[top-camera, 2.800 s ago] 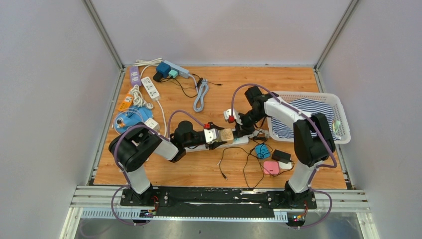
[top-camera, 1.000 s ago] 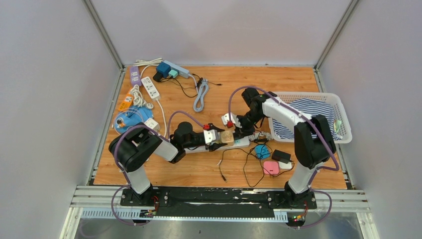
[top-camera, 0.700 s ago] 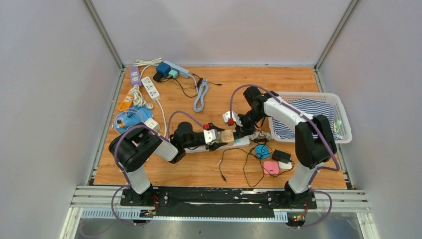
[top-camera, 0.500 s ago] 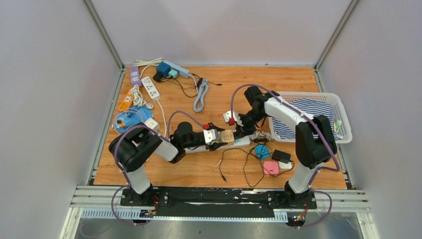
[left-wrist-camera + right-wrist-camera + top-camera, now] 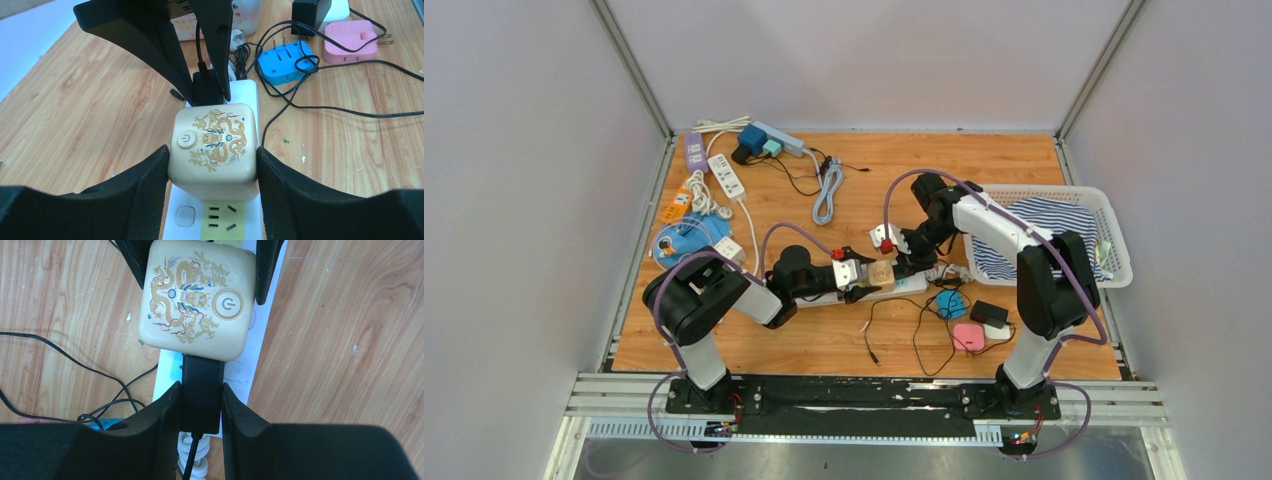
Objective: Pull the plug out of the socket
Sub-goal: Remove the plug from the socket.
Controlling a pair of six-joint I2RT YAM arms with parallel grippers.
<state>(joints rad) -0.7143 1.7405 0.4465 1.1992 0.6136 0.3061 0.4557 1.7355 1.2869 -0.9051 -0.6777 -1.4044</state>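
Two holds logged: right pincer (image 5: pixel 201 390) clamped across black plug (image 5: pixel 201 372), rigid, light, probably tight-seated; left pincer (image 5: pixel 212 156) closed around cream cube adapter (image 5: pixel 214 137).

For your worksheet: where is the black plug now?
Right wrist view, centre: black plug clamped in the right end effector, butting the cream cube on the white strip.

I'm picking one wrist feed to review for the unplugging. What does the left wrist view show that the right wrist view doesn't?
Only the left wrist view clearly shows the blue adapter, the pink adapter and an empty socket on the near side of the cube. Only the right wrist view shows a strip button beside the plug. Both show the dragon cube between the left jaws, the black plug clamped in the right jaws, and the white power strip.
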